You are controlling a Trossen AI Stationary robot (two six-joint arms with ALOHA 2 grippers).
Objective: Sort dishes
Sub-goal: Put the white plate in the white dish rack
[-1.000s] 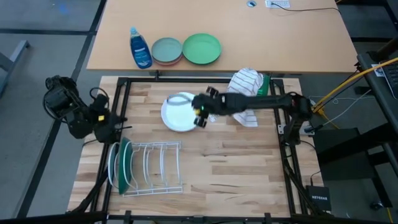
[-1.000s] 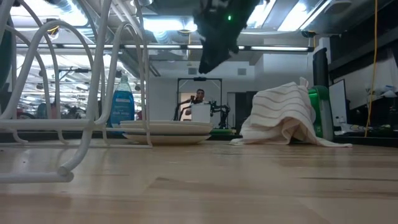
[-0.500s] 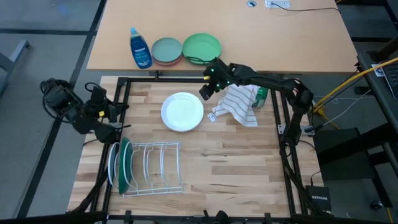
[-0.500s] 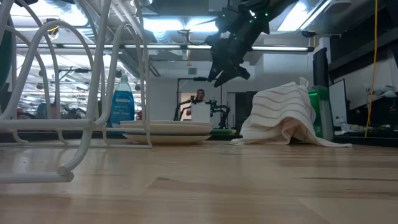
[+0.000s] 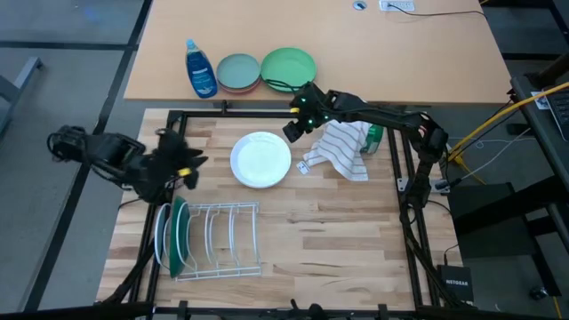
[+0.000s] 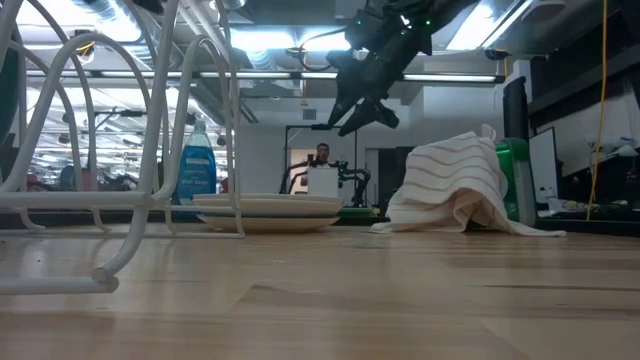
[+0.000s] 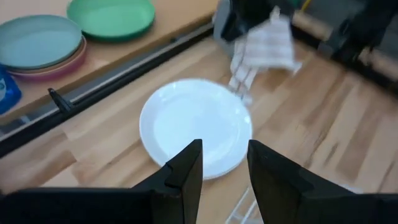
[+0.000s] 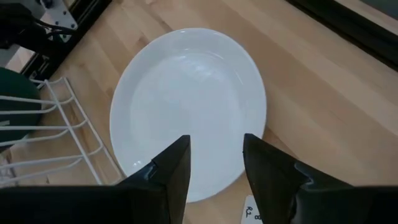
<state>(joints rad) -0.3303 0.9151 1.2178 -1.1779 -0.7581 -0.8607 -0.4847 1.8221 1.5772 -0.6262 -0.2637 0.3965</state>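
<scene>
Beside the white plate (image 5: 260, 160), empty right gripper (image 5: 292, 129) hovers parted, apparently clear, while empty left gripper (image 5: 188, 165), fingers apart, faces it, likely for pickup toward the rack (image 5: 218, 240).

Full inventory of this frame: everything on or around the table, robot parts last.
White plate: 1, white, on top of a stack of plates on the wooden table, mid-left of centre.
Dish rack: 1, white wire, front left of the table.
Racked plates: 2, one dark green and one white, upright at the rack's left end.
Striped towel: 1, white with dark stripes, right of the white plate.
Green object: 1, partly hidden behind the towel.
Dish soap bottle: 1, blue, on the far tan table.
Light green plate: 1, far table.
Grey-blue plate: 1, stacked on a pink one, far table.
Left gripper: open, empty, left of the white plate.
Right gripper: open, empty, above the white plate's far side.
</scene>
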